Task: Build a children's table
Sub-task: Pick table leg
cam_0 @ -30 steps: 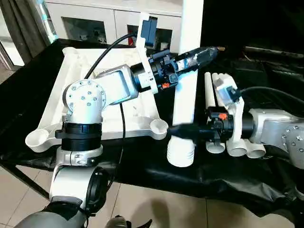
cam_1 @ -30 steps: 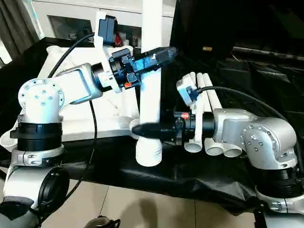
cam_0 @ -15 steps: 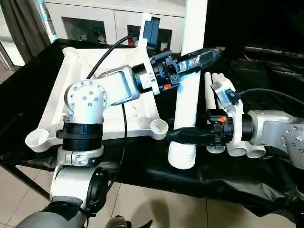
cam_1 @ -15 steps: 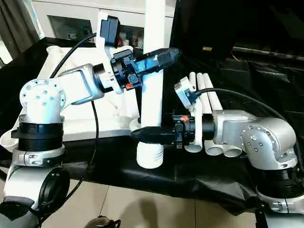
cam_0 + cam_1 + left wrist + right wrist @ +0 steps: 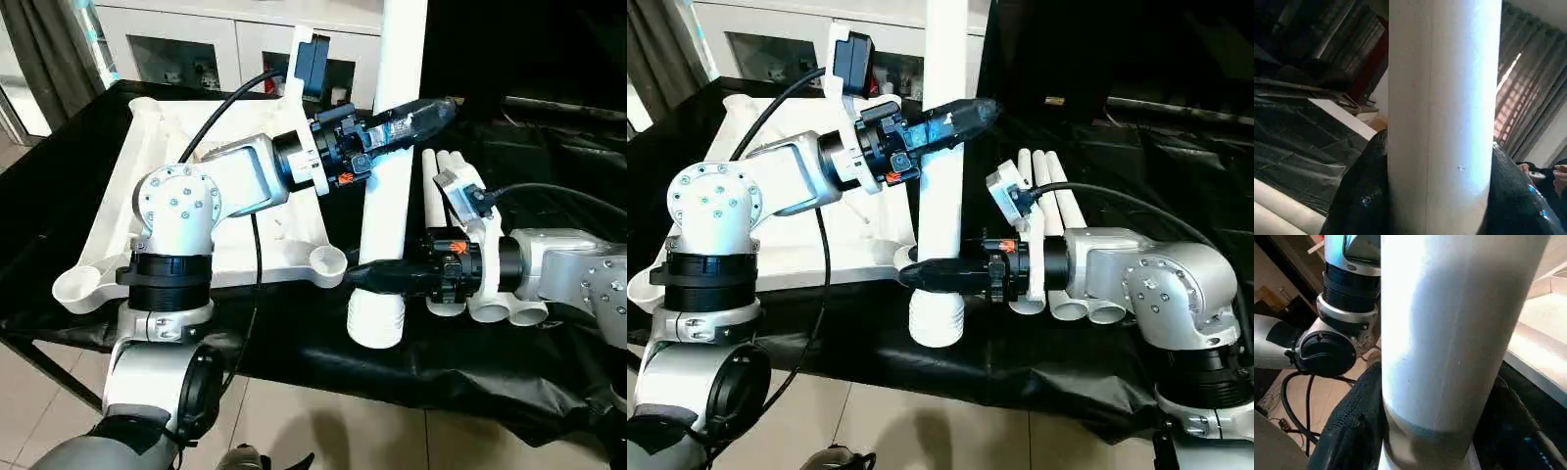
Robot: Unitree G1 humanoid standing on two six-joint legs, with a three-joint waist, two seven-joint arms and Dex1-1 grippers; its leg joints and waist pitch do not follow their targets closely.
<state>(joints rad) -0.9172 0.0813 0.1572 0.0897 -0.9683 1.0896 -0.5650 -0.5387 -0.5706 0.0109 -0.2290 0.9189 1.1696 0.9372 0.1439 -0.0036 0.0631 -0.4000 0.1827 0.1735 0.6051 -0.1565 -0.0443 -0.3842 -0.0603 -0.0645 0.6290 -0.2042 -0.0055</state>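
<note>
The table top (image 5: 211,186) is lying upside down on the black cloth (image 5: 294,343), ribbed side up, with round sockets at the corners. The near right socket (image 5: 328,261) is sitting just beside the bottom of the leg that is being held.

That leg (image 5: 387,186) is held upright, wide ribbed end down, right at the front part of the cloth and just to the right of the top's near right corner. It is gripped in 2 places. The left gripper (image 5: 416,116) is pinching it higher up, coming in from the left with its black fingers on either side of the tube. In the left wrist view the tube (image 5: 1442,117) is seen pressed between the 2 dark pads (image 5: 1359,196), no gap on either side.

The right gripper (image 5: 377,277) is wrapped around the leg lower down, just above the ribbed end, coming in level from the right. In the right wrist view the leg (image 5: 1449,333) is flanked by both fingers (image 5: 1352,426), snug against the tube, so it is clamped on there too.

3 spare legs (image 5: 446,235) are lined up side by side on the cloth behind the right gripper, open ends facing the front edge.

White cabinets (image 5: 235,44) are seen at the back.
</note>
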